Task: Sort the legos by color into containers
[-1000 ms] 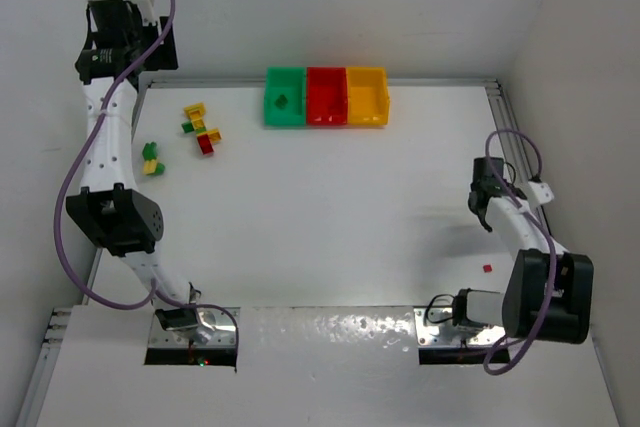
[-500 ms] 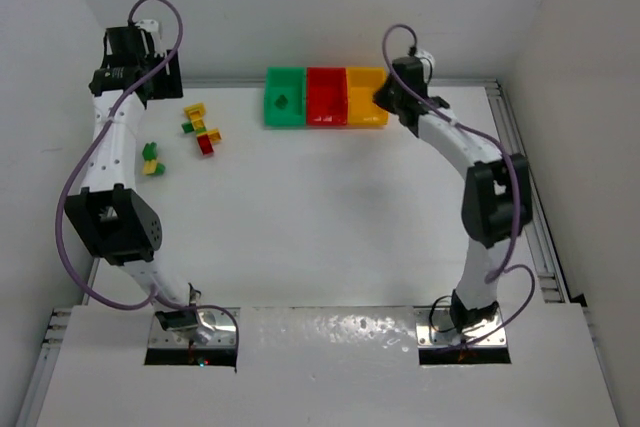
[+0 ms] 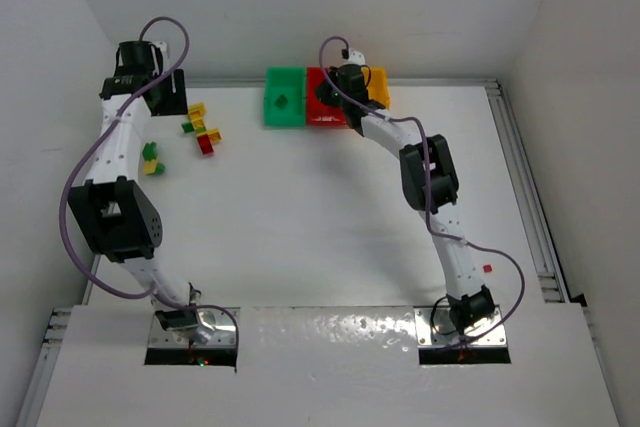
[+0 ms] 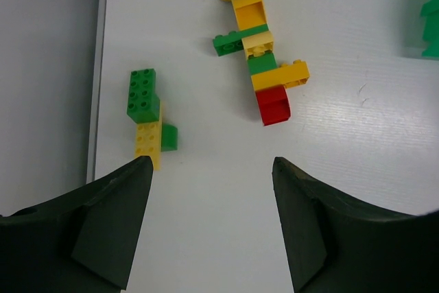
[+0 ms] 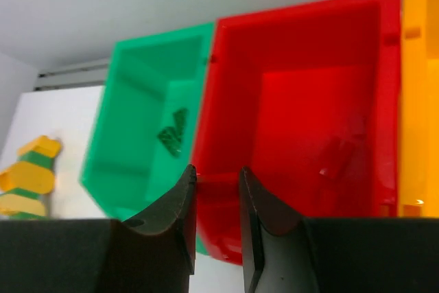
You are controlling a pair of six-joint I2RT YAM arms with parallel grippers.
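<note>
Three containers stand in a row at the back: green (image 3: 284,97) (image 5: 137,135), red (image 3: 320,107) (image 5: 309,87) and yellow (image 3: 378,102) (image 5: 418,101). My right gripper (image 3: 335,97) (image 5: 216,173) hangs over the red one's near left corner. Its jaws stand narrowly apart on what looks like a small red lego (image 5: 218,178), hard to separate from the red behind. My left gripper (image 3: 165,92) (image 4: 212,169) is open and empty over bare table. Just ahead of it lie a green-yellow lego pair (image 4: 147,118) (image 3: 152,159) and a mixed lego cluster (image 4: 257,53) (image 3: 200,127).
A green brick (image 5: 173,132) lies in the green container and a red one (image 5: 336,156) in the red. One loose red brick (image 3: 487,267) sits near the table's right side. The table's raised edge rail (image 4: 99,66) runs close to the left gripper.
The right arm has swung from the table's right side across to the red container. The left gripper has come down, nearer the lego clusters.
</note>
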